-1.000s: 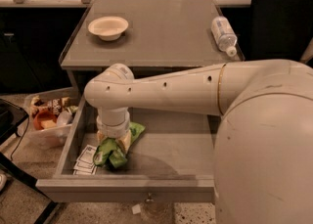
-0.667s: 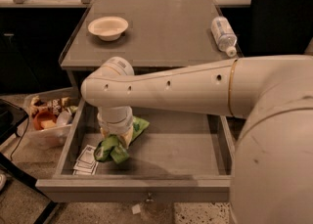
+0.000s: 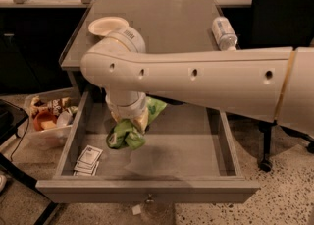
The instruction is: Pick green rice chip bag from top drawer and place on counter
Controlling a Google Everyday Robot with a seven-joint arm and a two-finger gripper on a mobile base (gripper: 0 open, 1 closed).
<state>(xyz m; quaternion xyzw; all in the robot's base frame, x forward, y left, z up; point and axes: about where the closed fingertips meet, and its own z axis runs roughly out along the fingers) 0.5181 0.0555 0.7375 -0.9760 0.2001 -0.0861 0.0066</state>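
The gripper [image 3: 128, 121] stood over the left half of the top drawer [image 3: 147, 190], clenched on the green rice chip bag [image 3: 125, 138]. The bag hung just above the drawer's floor, near the small white packets [image 3: 87, 160] in the drawer's front-left corner. The hold seemed to be on crumpled foil only, so the bag could slip out on the way up to the counter [image 3: 167, 20] behind the drawer. It could also catch the counter's raised edge, or push the bowl [image 3: 106, 24] there. The thick arm [image 3: 196, 77] hid the drawer's back part, and the bag covered the gripper's fingertips.

pincer [image 3: 128, 122] holding green rice chip bag [image 3: 125, 138] above top drawer [image 3: 182, 151]; counter [image 3: 167, 27] open between bowl [image 3: 107, 24] and bottle [image 3: 224, 33].
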